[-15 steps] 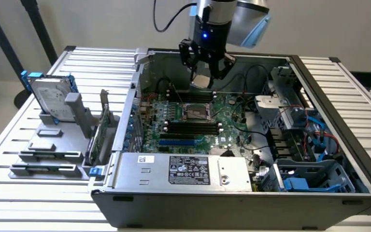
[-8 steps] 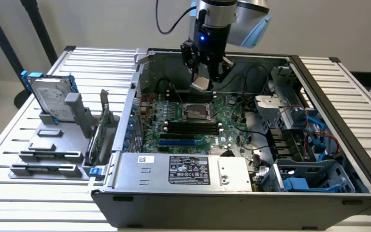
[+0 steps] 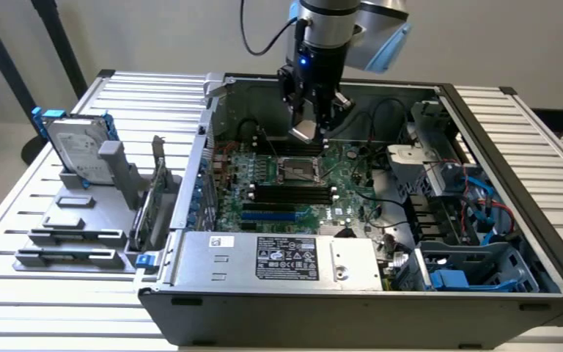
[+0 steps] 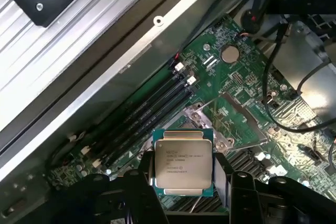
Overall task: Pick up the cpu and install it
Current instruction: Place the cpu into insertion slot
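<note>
Gripper (image 3: 306, 123) hangs inside the open computer case (image 3: 516, 293), fingers (image 4: 145, 178) set fairly wide and clamped on opposite edges of the cpu (image 3: 304, 132). In the wrist view the cpu (image 4: 182, 163) shows its silver printed top, green board edge visible round it, a dark finger on each flank. The chip is held in the air, clear of the motherboard (image 3: 345, 194), above and just beyond the socket (image 3: 298, 170) as the exterior view has it. The socket (image 4: 223, 124) carries a metal frame around its opening. Rows of black memory slots (image 3: 289, 194) lie just beside the socket, with another bank (image 4: 152, 106) running along its other side. Black cables (image 3: 389, 110) loop across the back of the case and near the board's edge, close to the arm's side; in the wrist view they (image 4: 273, 72) cross near a round coin battery (image 4: 229, 53). The power supply (image 3: 272, 258), with a label, sits at the case's front. A drive cage with blue fittings (image 3: 477, 213) is at the exterior view's right. Outside the case, at the exterior view's left, a hard drive in a blue frame (image 3: 78, 150) stands upright on a grey fixture (image 3: 71, 235), well apart from the gripper.
</note>
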`<control>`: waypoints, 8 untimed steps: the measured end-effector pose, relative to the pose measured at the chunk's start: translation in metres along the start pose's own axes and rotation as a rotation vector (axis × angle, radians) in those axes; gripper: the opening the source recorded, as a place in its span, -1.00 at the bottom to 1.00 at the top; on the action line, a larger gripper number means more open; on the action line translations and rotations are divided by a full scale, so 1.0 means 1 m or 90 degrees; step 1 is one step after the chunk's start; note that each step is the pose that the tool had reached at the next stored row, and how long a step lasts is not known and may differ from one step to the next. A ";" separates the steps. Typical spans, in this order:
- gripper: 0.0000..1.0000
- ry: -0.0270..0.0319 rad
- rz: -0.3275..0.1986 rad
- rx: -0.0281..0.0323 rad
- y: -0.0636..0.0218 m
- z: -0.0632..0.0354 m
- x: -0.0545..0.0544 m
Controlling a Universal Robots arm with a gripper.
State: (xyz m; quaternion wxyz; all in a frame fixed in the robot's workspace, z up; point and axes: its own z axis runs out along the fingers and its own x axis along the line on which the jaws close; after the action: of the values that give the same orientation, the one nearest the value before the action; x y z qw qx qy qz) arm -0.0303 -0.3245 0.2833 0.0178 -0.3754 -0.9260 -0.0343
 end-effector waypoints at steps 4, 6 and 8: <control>0.10 -0.0023 0.046 -0.0027 -0.0002 0.0040 0.000; 0.10 -0.0035 0.069 -0.0041 -0.0003 0.0061 0.000; 0.10 -0.0046 0.092 -0.0055 -0.0004 0.0081 0.000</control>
State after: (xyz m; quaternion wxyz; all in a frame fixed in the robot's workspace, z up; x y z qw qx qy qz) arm -0.0303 -0.3245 0.2752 0.0153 -0.4415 -0.8964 -0.0355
